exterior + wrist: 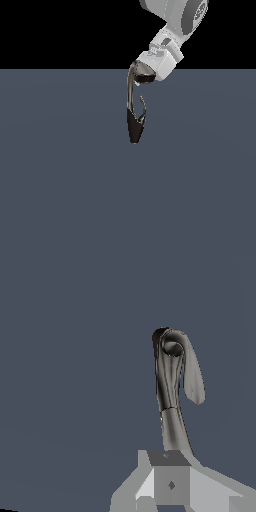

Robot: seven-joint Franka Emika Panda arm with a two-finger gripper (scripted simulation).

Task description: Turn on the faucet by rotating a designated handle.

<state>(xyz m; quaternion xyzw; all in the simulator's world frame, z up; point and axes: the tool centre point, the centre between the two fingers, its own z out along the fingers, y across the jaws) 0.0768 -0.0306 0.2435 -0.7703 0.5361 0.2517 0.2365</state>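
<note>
The faucet (pixel 134 127) stands on the grey floor: a black cone body, a thin neck (pixel 130 92) and a wide spout head (pixel 142 75) at the top. The handle (pixel 143 111) is a thin hook branching up from the cone on the exterior view's right, free of any contact. My white hand (pixel 162 59) sits right behind the spout head, well above the handle; its fingers are hidden there. In the wrist view my gripper (pixel 169 458) shows as one grey block with no gap, close to the faucet's neck (pixel 172 426). I cannot pick out the handle in that view.
A flat grey floor (pixel 60 190) surrounds the faucet. The arm (pixel 182 15) comes in from the upper part of the exterior view's right.
</note>
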